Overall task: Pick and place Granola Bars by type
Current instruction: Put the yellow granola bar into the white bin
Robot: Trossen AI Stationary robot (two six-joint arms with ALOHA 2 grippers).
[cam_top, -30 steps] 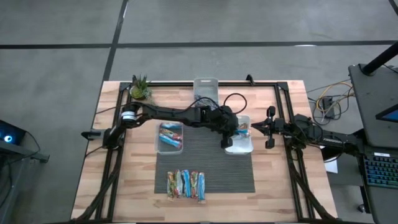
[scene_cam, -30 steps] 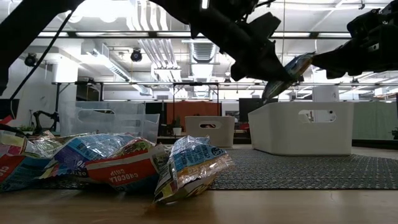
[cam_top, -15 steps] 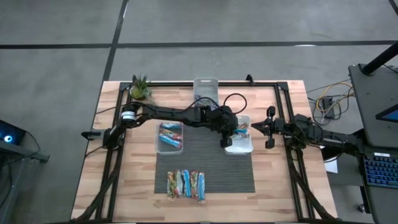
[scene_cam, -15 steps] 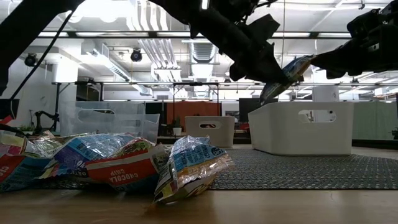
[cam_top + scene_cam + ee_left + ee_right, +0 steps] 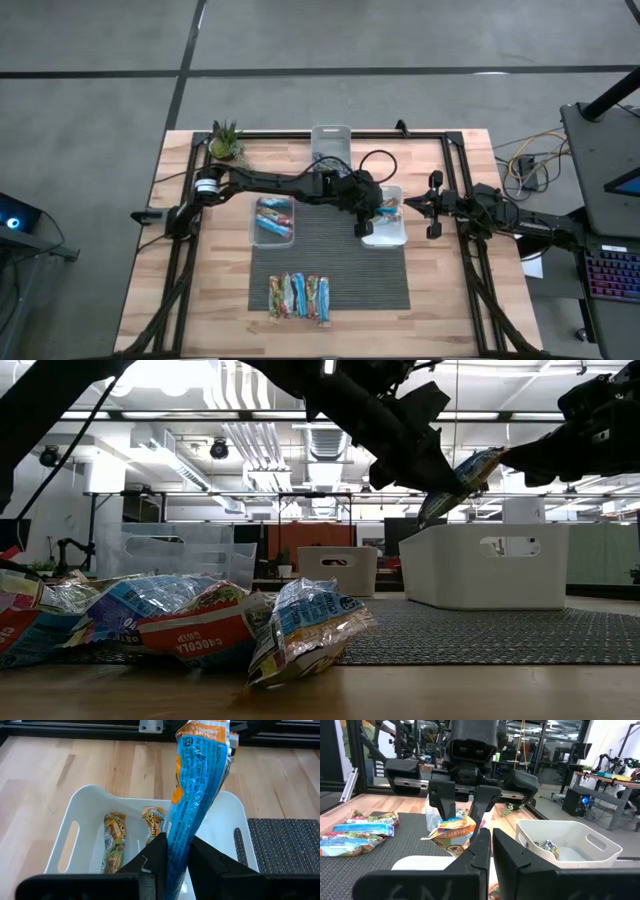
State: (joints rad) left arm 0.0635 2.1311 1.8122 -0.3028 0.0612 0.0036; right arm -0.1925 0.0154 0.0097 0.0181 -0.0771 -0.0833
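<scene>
My left gripper [image 5: 180, 854] hangs over the white bin [image 5: 385, 232] at the mat's far right and is shut on a blue-and-orange granola bar [image 5: 197, 795]. The low view shows that bar [image 5: 468, 468] sticking out past the gripper, above the bin [image 5: 490, 565]. Two yellowish bars [image 5: 114, 840] lie on the bin's floor. Several more bars [image 5: 298, 296] lie in a row on the dark mat [image 5: 330, 255], near its front edge. My right gripper [image 5: 488, 845] waits shut at the table's right side, level and clear of everything. My left gripper pinches the middle of the bar's wrapper [image 5: 178, 865] between its two fingers [image 5: 156, 856]. The fingers slant down from the table's left. The bar lies across them, sticking out on both sides, lifted clear above the white bin.
A clear bin [image 5: 274, 220] with blue bars stands left of the white one. Another bin [image 5: 330, 140] stands at the far edge, and a small plant [image 5: 226, 142] at the far left corner. Black frame rails [image 5: 455, 170] run along the table's sides.
</scene>
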